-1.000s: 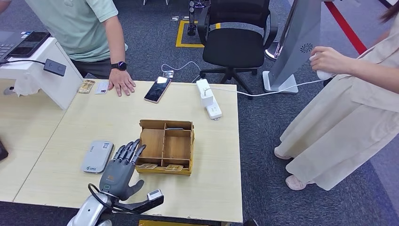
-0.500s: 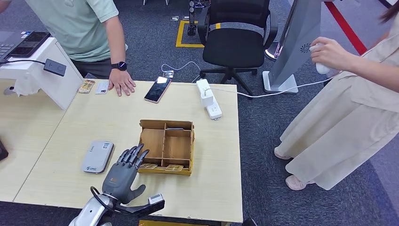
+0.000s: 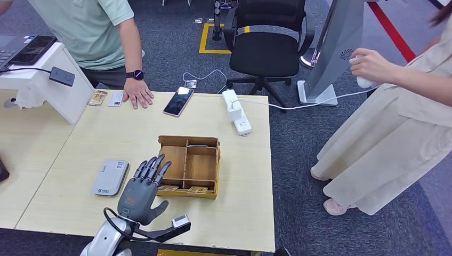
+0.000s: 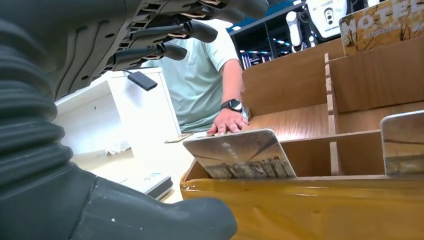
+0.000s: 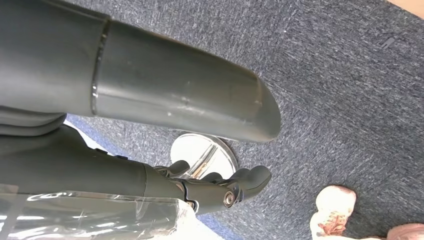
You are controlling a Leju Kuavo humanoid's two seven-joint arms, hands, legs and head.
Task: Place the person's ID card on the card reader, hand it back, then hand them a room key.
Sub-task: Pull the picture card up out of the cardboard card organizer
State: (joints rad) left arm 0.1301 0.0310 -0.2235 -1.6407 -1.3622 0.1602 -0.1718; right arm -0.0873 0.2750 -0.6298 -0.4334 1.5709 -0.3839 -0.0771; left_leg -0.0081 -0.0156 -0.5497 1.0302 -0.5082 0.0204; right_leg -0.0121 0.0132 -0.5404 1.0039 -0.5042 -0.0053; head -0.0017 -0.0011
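1. Two tables meet in the head view. The light wooden table (image 3: pixel 160 128) carries a wooden box (image 3: pixel 188 165) with compartments near its middle. The left hand (image 3: pixel 141 191) hovers over the table, just beside the box's left front corner. Its fingers are spread and it holds nothing. A grey card reader (image 3: pixel 110 177) lies flat to the left of this hand, with its long axis running away from the robot. Bare table remains between the reader and the near edge.
2. At the far edge, a person's hand (image 3: pixel 138 93) rests on the table. A small white ID card (image 3: pixel 115 99) lies flat just beside it, with a phone (image 3: pixel 178 101) to the right. Room key cards (image 3: pixel 183 189) stand in the front slots of the box.
3. From the left wrist view, the left hand's fingers (image 4: pixel 190 31) stretch out above the box wall (image 4: pixel 310 205), touching nothing. One key card (image 4: pixel 240 154) leans tilted in the front slot, and a second (image 4: pixel 402 142) stands more upright beside it.
4. From the right wrist view, the right hand (image 5: pixel 215 187) hangs over grey carpet (image 5: pixel 340 100). Its fingers are curled in, with nothing in them.
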